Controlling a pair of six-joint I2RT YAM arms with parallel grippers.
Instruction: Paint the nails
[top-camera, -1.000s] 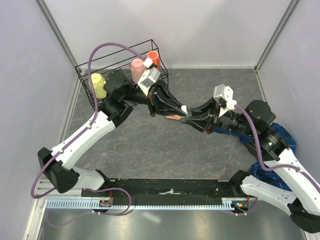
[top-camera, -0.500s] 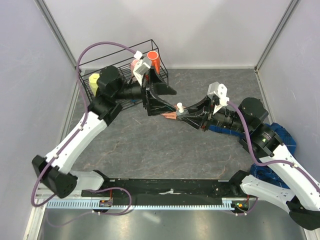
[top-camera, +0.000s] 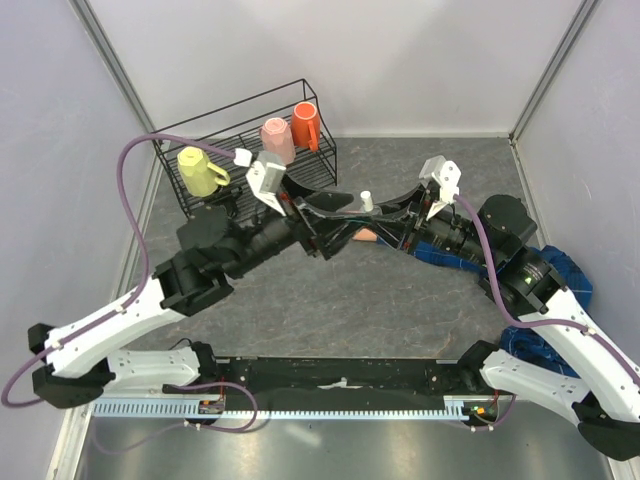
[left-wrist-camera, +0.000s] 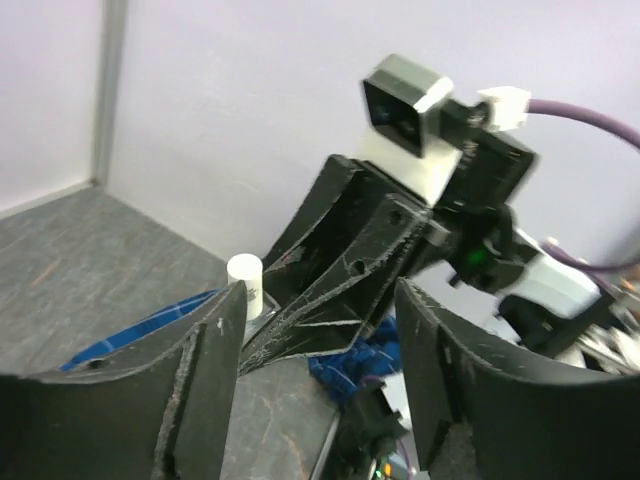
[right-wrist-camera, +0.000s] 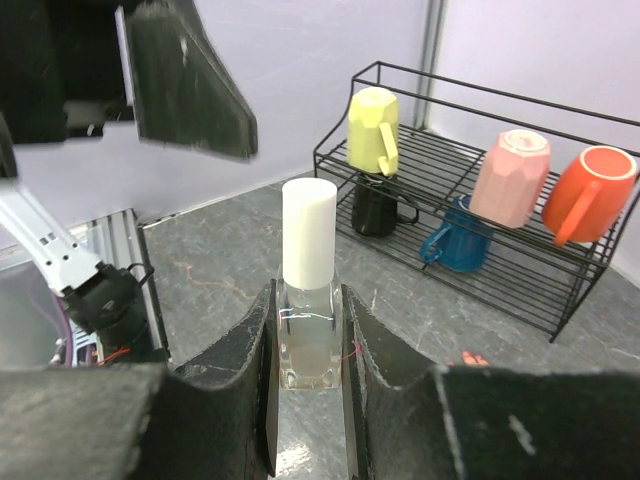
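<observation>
My right gripper (top-camera: 378, 213) is shut on a small clear bottle (right-wrist-camera: 308, 335) with a white cap (top-camera: 367, 200), held upright above the table. My left gripper (top-camera: 343, 222) faces it, open and empty, with the cap (left-wrist-camera: 245, 284) showing just past its left finger (left-wrist-camera: 200, 370). A peach-pink patch of the fake hand (top-camera: 368, 237) peeks out under both grippers. Its nails are hidden from every view. The blue plaid sleeve (top-camera: 563, 272) lies under the right arm, and blue sleeve cloth (left-wrist-camera: 352, 362) shows in the left wrist view.
A black wire rack (top-camera: 325, 152) stands at the back left with a yellow mug (top-camera: 200, 170), a pink mug (top-camera: 275, 135) and an orange mug (top-camera: 307, 121). Lower in the rack (right-wrist-camera: 560, 292) sit a blue mug (right-wrist-camera: 460, 236) and a black mug (right-wrist-camera: 378, 210).
The left arm swung away from the rack toward the near side. Its gripper went from shut to open and now points at the bottle. The right gripper moved the bottle a little farther back.
</observation>
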